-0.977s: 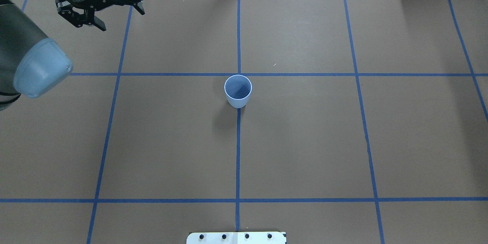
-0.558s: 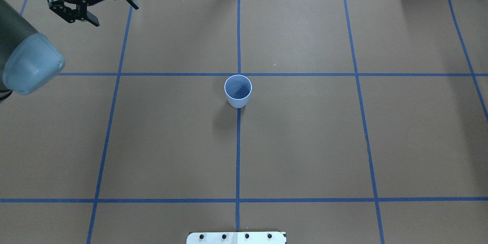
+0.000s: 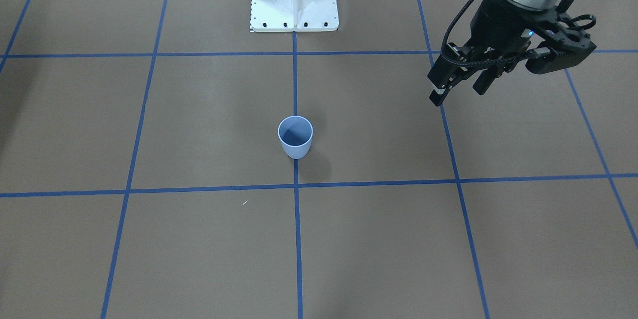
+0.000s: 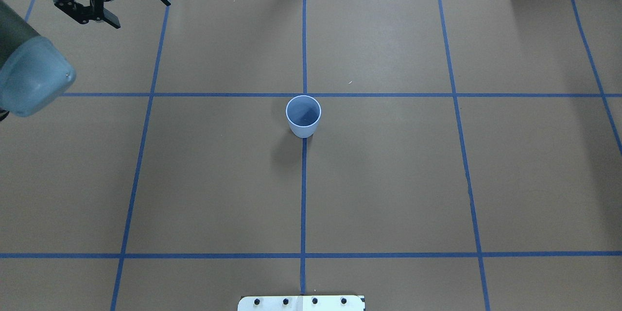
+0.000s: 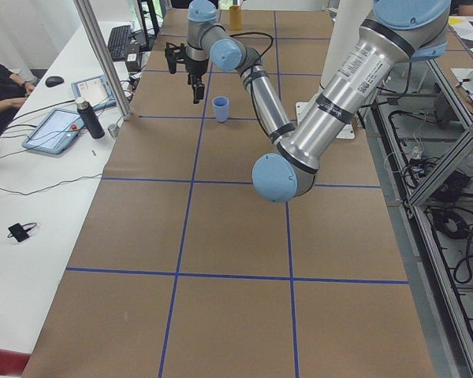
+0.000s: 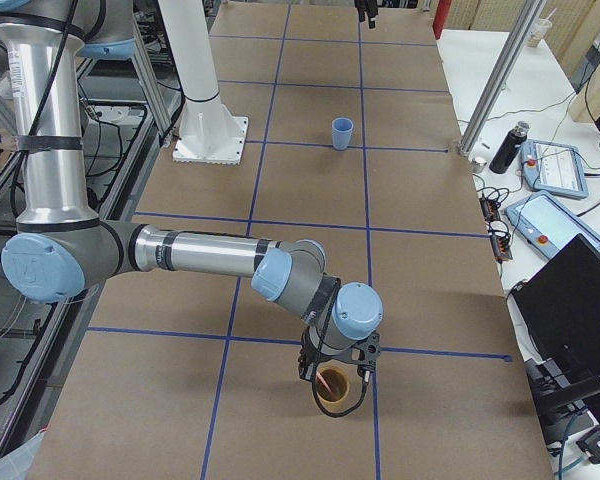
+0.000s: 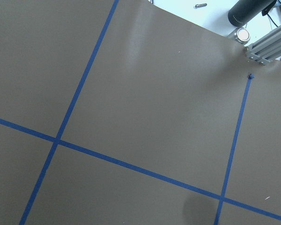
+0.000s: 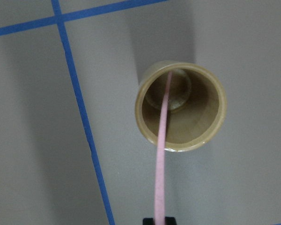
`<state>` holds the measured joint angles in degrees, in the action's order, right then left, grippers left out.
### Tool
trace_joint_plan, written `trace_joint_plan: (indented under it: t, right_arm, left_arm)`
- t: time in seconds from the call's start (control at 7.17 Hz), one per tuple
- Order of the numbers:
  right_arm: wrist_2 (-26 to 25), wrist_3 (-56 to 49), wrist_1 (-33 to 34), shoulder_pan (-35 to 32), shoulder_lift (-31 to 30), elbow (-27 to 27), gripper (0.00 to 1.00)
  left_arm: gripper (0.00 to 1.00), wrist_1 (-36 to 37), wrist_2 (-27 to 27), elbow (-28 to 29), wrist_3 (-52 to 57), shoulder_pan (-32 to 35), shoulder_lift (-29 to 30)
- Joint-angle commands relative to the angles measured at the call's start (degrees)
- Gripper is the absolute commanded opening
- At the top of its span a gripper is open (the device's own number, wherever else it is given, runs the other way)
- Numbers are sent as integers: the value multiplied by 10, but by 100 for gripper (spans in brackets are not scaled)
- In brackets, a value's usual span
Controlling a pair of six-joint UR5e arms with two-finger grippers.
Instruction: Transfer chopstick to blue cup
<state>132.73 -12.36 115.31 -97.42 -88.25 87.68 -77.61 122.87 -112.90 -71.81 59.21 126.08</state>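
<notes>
The blue cup (image 4: 303, 115) stands upright and empty at the table's middle; it also shows in the front view (image 3: 295, 137) and the right side view (image 6: 341, 133). A pale-pink chopstick (image 8: 161, 154) runs from my right gripper (image 8: 158, 221) down into a tan cup (image 8: 180, 108). The right gripper is closing on the stick's upper end, right above the tan cup (image 6: 338, 388) near the table's right end. My left gripper (image 4: 138, 12) is open and empty above the far left of the table, well away from the blue cup; it also shows in the front view (image 3: 458, 95).
Blue tape lines grid the brown table paper. The white robot base plate (image 3: 294, 0) sits at the near edge. A side table with tablets and a bottle (image 5: 91, 118) and an aluminium post (image 5: 102, 59) lie beyond the far edge.
My left gripper has moved left and toward the table's far edge, still open. The blue cup has not moved.
</notes>
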Motion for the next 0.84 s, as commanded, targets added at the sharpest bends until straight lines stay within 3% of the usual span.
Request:
trace_joint_plan:
  t: [0.0, 0.42, 0.56, 0.7]
  right_arm:
    - [-4, 0, 2, -9, 4, 6, 14]
    - [-23, -1, 4, -49, 2, 25, 12]
    - [-22, -1, 32, -56, 3, 51, 3]
    - [-29, -2, 115, -60, 7, 115, 1]
  left_arm:
    - [99, 0, 0, 0, 0, 0, 0]
    - [99, 0, 0, 3, 0, -1, 0]
    - [99, -1, 0, 4, 0, 0, 0]
    - [99, -1, 1, 6, 0, -1, 0]
